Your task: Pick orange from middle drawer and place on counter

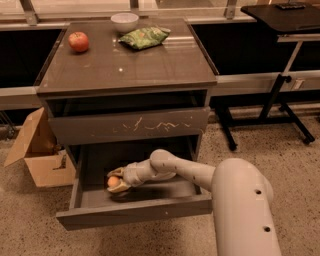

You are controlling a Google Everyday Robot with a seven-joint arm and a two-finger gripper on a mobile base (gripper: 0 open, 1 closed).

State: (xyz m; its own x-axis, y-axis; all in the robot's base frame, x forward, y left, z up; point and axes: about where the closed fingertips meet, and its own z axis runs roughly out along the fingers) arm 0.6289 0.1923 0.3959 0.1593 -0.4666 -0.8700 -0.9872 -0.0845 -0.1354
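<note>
Middle drawer (135, 212) pulled out from the cabinet, plain front panel facing the camera. Arm (200, 172) reaches in from the lower right, over the drawer's right half. Gripper (115, 180) sits inside the drawer at its left side, pointing left. Its two fingers lie above and below the orange (113, 183) and are clamped on it. Orange is thus in the drawer's left part, near the left wall, with a dark shadow on the drawer floor just beneath; cannot tell whether it touches the floor. Above, the scratched drawer front (130, 125) is closed. Counter (130, 65) carries a red apple (78, 41) at the back left, a white bowl (124, 21) at the back centre, and a green snack bag (145, 36) just right of the bowl; all three well apart from the gripper. Open cardboard box (37, 150) on the floor left of the cabinet. Black table (282, 12) stands to the right
</note>
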